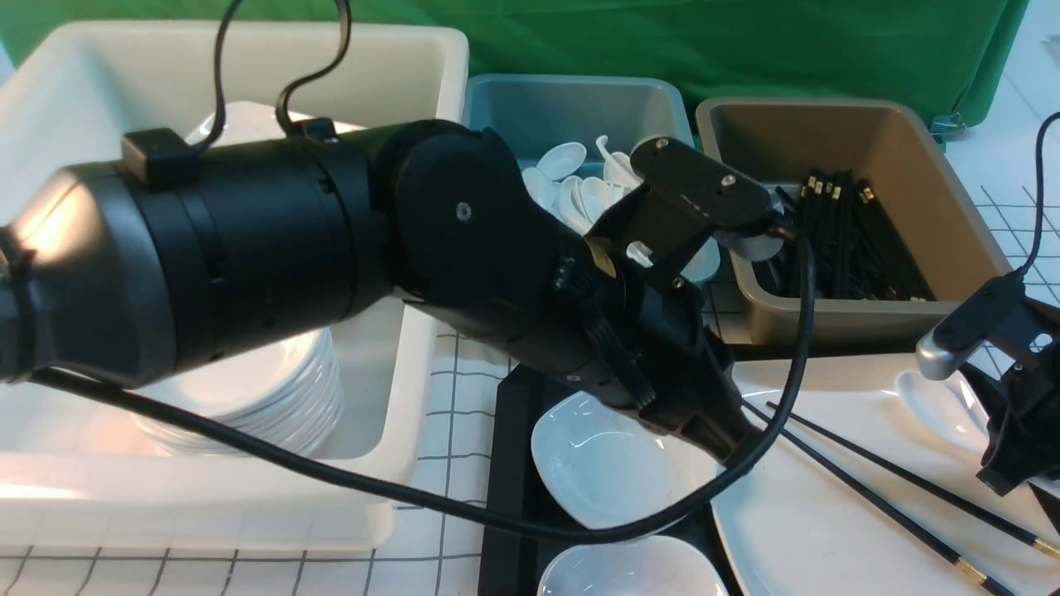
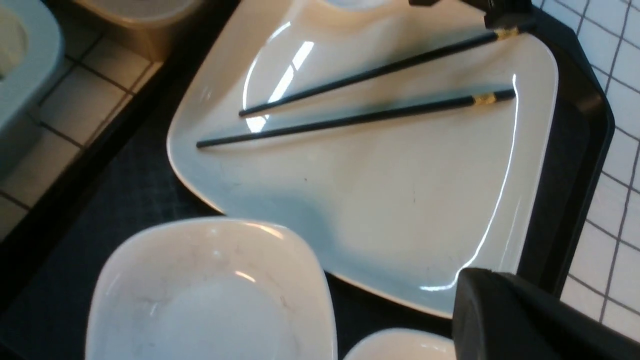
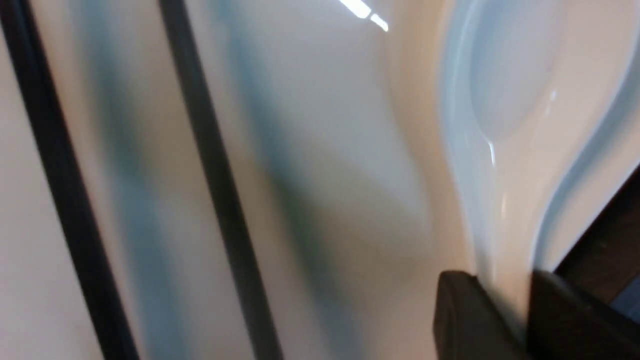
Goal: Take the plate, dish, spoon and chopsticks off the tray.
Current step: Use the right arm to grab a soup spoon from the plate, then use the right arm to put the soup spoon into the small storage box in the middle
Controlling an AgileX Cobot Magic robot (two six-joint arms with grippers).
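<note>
On the tray (image 1: 507, 463), the plate (image 1: 828, 521) is seated, with the chopsticks (image 1: 898, 497) laid across it side by side and the spoon (image 3: 515, 100) near its far right side. Right gripper (image 3: 502, 305) is positioned at the spoon handle. Its jaws appear clamped on the handle, though the wrist view is blurred. Left gripper (image 1: 725, 434) is held over a small dish (image 1: 609, 468), jaws together, nothing gripped.
</note>
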